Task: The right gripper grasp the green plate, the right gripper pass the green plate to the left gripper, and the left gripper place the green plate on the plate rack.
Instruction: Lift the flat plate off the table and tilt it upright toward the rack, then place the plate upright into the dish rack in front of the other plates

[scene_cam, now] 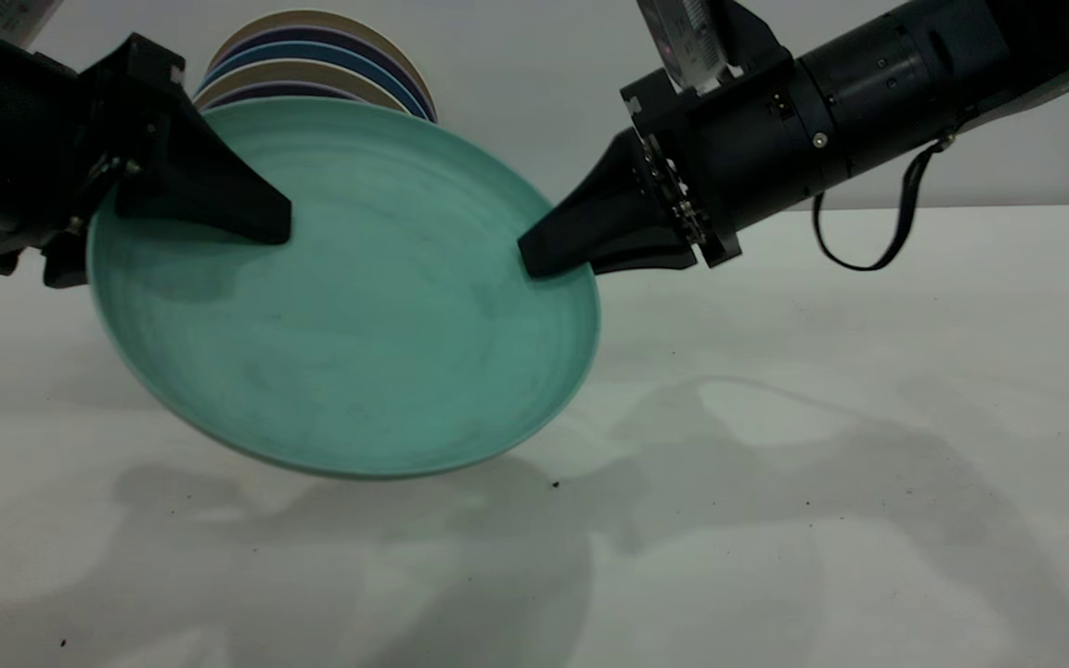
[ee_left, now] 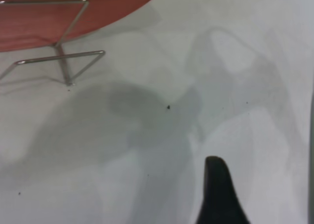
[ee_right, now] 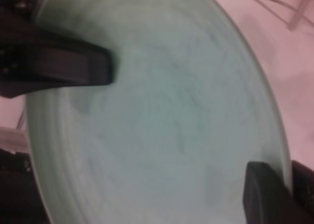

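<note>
The green plate (scene_cam: 358,325) hangs tilted in the air above the table, with a gripper at each side. My right gripper (scene_cam: 544,260) is shut on its right rim, one finger on the top face and one under the rim (ee_right: 279,185). My left gripper (scene_cam: 256,223) is at the left rim; its upper finger (ee_right: 73,67) reaches over the plate's face and casts a shadow on it, standing a little off the surface. The lower finger is hidden behind the plate. The plate fills the right wrist view (ee_right: 162,126). The plate rack's wire loops (ee_left: 64,57) stand on the table.
Several upright plates (scene_cam: 321,65), dark blue and beige, stand behind the green plate at the back left. A salmon-pink plate (ee_left: 59,18) sits in the rack. The white table (scene_cam: 822,464) lies below, with shadows of the arms on it.
</note>
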